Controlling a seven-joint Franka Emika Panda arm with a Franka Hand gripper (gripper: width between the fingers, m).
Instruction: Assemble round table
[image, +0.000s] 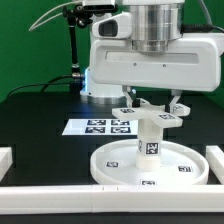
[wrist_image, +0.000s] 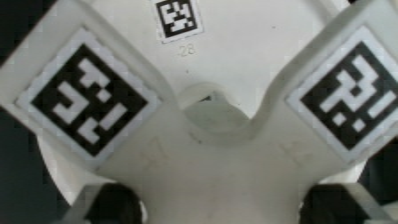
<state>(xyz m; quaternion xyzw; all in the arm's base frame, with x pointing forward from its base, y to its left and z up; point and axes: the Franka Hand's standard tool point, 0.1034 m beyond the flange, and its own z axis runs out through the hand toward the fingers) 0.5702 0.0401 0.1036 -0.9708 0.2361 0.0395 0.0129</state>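
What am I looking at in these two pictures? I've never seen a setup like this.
A robot arm is putting together a small white round table. The exterior view looks at the black table from outside: the arm's gripper holds the cross-shaped base piece on top of the short leg, which stands upright on the large round disc. Behind lies the marker board, and white border rails frame the work area. The wrist view looks down from the arm at the base piece and its square tags.
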